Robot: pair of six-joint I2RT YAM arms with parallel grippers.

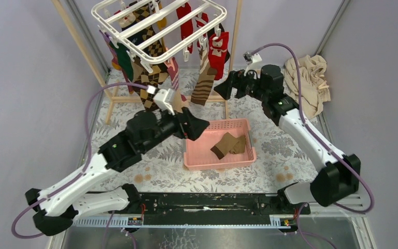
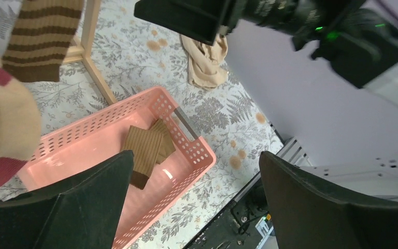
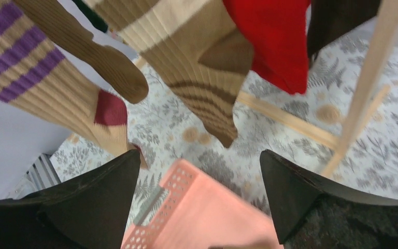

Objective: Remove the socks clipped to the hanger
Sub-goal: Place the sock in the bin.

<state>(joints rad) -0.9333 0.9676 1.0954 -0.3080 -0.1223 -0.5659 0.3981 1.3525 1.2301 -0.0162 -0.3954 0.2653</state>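
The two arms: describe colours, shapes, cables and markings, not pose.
The left arm and right arm have white links and black joints, each trailed by a purple cable. Left gripper and right gripper carry black wedge-shaped fingers. A green light dots each arm.

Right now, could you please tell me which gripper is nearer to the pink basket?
Left. The left gripper hovers over a corner of the pink basket; the right gripper is farther back, beside the hanging socks.
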